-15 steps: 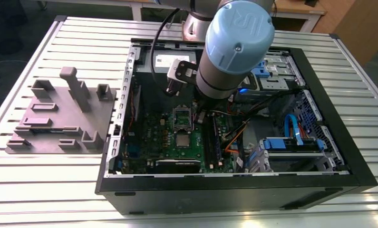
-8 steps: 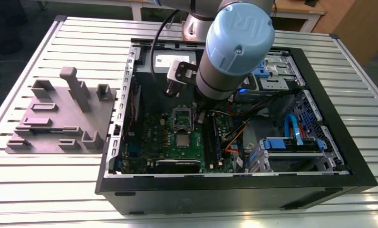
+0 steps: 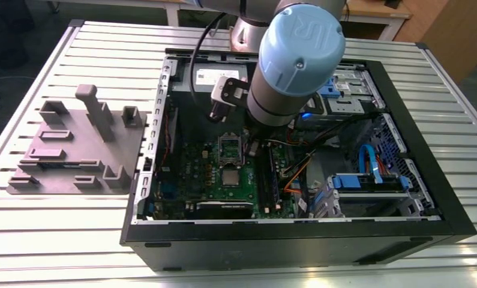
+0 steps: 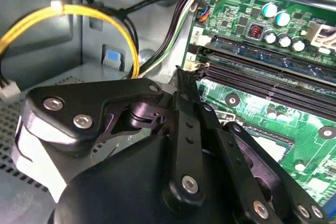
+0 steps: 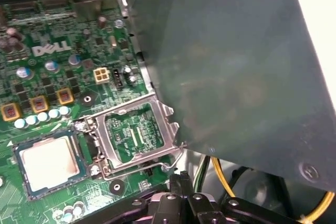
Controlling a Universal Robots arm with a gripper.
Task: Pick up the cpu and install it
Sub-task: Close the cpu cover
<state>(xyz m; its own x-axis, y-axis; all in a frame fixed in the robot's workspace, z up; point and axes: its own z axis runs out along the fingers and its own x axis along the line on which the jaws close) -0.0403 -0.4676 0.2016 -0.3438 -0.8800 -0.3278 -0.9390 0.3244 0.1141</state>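
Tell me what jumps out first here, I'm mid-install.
The arm's big blue-grey joint looms over the open computer case in the exterior view. In the first wrist view the cpu lies in its socket, the metal retention frame swung open beside it. The grey fixture plate sits at the exterior view's left.

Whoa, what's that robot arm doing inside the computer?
The robot arm is down inside an open computer case that lies on a slatted table. Its gripper hangs over the green motherboard, close to the processor socket. The cpu lies flat in that socket, and the metal hold-down frame beside it is flipped open. A grey fixture plate sits on the table at the exterior view's left.
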